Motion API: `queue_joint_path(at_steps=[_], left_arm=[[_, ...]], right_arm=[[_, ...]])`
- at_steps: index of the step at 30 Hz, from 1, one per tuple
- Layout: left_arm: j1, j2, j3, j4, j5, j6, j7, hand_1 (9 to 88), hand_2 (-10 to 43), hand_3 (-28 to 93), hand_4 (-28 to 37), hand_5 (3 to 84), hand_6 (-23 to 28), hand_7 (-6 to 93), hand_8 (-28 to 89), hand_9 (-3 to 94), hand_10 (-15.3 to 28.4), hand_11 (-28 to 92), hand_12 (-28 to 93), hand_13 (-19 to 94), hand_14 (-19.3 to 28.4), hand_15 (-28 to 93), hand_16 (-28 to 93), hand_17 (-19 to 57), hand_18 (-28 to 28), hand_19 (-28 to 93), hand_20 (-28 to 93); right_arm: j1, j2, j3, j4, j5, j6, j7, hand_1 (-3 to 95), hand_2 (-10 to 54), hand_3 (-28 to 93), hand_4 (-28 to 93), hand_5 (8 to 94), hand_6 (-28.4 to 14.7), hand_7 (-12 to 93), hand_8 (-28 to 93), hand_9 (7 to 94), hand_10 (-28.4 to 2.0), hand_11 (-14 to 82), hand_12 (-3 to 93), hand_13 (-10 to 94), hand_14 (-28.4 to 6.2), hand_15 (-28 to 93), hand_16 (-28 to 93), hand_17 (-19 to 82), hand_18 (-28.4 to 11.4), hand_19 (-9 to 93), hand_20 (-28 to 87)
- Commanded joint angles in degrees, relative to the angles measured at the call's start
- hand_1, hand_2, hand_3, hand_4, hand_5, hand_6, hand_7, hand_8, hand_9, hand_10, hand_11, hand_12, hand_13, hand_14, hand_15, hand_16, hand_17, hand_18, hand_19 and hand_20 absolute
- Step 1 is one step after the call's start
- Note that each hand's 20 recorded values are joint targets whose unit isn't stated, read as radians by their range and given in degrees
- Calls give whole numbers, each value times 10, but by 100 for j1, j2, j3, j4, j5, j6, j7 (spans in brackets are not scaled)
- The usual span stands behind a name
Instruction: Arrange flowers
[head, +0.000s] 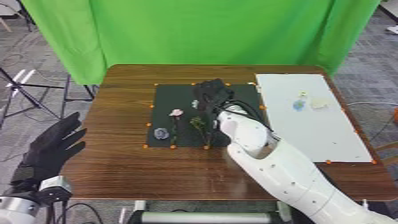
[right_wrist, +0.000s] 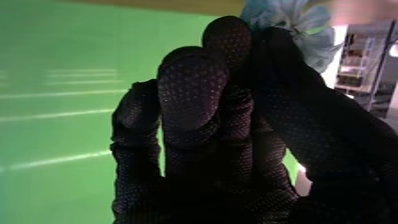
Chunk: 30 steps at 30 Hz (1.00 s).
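Note:
Over the far part of the black mat (head: 187, 140), the right hand (head: 211, 91) is bent inward. In the right wrist view, the right hand (right_wrist: 195, 100) has curled fingers, with a pale blue flower (right_wrist: 311, 30) pinched at the thumb and fingertips. A pale bloom (head: 195, 103) shows beside that hand in the head view. On the mat lie a pink flower (head: 176, 113) with a dark stem, a grey-purple flower (head: 161, 133) and a green sprig (head: 197, 122). The left hand (head: 49, 150) is open beyond the table's left edge.
A white board (head: 311, 135) covers the table's right side, bearing a small light-blue item (head: 298, 104) and a pale yellowish piece (head: 318, 103). Orange markers line the mat and board. The right forearm crosses the mat's right side. A green curtain (head: 204, 35) hangs behind the wooden table (head: 115, 170).

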Motion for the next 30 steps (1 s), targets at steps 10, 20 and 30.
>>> queue_joint_path(at_steps=[10, 20, 30], left_arm=[[-20, 77, -2, 49, -22, -69, -127, 231, -23, 704, -283, 248, 17, 181, -92, 183, 89, 122, 183, 137, 117, 192, 62, -115, 178, 346, 95], [4, 80, -4, 43, -32, -40, -97, 232, -22, 704, -283, 247, 15, 182, -92, 183, 88, 123, 183, 137, 119, 193, 61, -116, 178, 347, 95], [19, 87, 4, 39, -43, 3, -66, 233, -21, 703, -283, 247, 16, 183, -92, 184, 89, 125, 182, 138, 119, 194, 60, -117, 179, 349, 95]], right_arm=[[19, -132, -125, 207, -391, -262, 225, 457, -95, 844, -255, 617, 22, 559, 31, 840, -59, 221, 528, 734, -25, 571, 388, 268, -193, 782, 523], [33, -114, -53, 188, -402, -302, 142, 413, -95, 848, -265, 572, 8, 512, -2, 739, -66, 207, 510, 681, -38, 582, 374, 233, -196, 764, 530], [7, -99, 99, 104, -426, -474, 60, 346, -95, 871, -255, 561, 6, 425, -17, 672, -82, 304, 386, 648, -54, 626, 282, 211, -203, 749, 540]])
